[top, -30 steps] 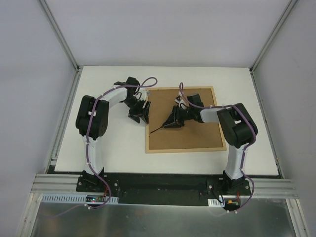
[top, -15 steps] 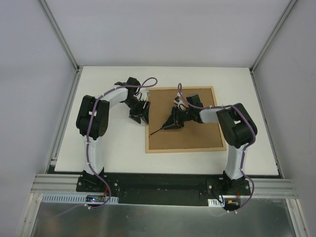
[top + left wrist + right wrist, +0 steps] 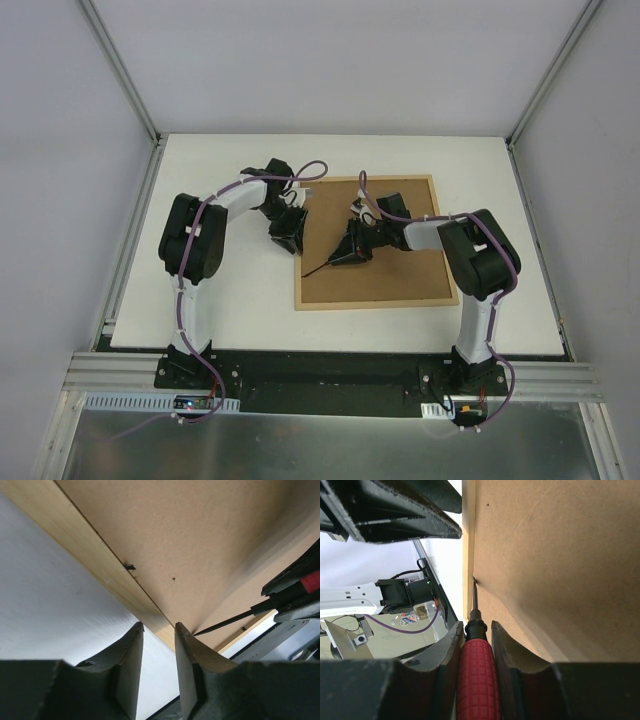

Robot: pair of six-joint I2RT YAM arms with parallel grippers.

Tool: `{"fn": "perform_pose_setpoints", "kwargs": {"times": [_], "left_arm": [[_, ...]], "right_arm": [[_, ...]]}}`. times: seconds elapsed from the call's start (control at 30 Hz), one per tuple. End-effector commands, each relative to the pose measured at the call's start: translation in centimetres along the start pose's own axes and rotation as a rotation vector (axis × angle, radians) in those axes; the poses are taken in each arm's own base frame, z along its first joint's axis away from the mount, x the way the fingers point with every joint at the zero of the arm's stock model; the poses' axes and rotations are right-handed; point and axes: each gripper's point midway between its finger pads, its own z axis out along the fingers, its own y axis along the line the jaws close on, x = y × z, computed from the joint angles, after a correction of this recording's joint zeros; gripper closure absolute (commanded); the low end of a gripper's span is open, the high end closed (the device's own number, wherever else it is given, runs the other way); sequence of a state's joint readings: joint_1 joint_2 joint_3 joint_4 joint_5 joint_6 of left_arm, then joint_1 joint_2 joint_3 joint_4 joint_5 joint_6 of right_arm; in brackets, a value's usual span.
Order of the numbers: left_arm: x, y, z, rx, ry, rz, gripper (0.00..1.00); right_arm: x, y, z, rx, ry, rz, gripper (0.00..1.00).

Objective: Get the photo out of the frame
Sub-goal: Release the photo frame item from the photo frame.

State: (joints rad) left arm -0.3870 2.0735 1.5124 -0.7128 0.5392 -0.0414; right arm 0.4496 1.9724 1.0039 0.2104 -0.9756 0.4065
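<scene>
Right claw clamps a screwdriver, tip touching the frame ahead.

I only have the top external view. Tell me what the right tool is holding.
Observer: The right tool grips a red-handled screwdriver.
Operator: Give me its tip position.
Observer: On the frame, at the seam between wood rim and brown back.
Operator: Now report the left tool.
Observer: Its fingers stand slightly apart at that rim, the screwdriver's tip close by.
</scene>
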Motion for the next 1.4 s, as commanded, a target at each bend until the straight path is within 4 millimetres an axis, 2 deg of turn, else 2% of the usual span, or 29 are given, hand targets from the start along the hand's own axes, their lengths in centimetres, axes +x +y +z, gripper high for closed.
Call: {"fn": "perform_pose_setpoints", "kwargs": {"times": [0.0, 0.17, 0.3, 0.43, 0.8, 1.07, 1.23, 1.37], "left_arm": [[-0.3, -1.0, -0.5, 0.003, -0.003, 0.005, 0.74], [0.4, -1.0, 0.0, -0.025, 0.012, 0.007, 0.92], [0.8, -1.1, 0.5, -0.038, 0.028, 0.003, 1.0], [0.9, -0.9, 0.9, -0.05, 0.038, -0.003, 1.0], [1.2, -0.7, 1.5, -0.102, 0.044, -0.004, 1.0], [1.3, -0.2, 1.4, -0.168, 0.035, 0.004, 1.0], [1.3, 0.1, 1.1, -0.2, 0.021, 0.003, 1.0], [1.3, 0.2, 1.0, -0.205, 0.017, -0.002, 1.0]], "right_arm": [[0.3, 0.5, 0.1, 0.004, -0.009, -0.05, 0.99], [0.4, 0.7, 0.7, 0.005, -0.008, -0.061, 1.0], [0.5, 0.7, 1.4, 0.004, -0.005, -0.064, 1.0], [0.5, 0.7, 2.0, -0.001, -0.004, -0.057, 0.99], [1.2, 2.5, 3.5, 0.017, 0.016, -0.102, 0.99], [0.3, 4.1, 4.2, 0.113, -0.004, -0.19, 1.0], [0.6, 4.9, 5.2, 0.178, -0.002, -0.226, 1.0], [1.7, 5.3, 5.8, 0.2, 0.03, -0.152, 1.0]]}}
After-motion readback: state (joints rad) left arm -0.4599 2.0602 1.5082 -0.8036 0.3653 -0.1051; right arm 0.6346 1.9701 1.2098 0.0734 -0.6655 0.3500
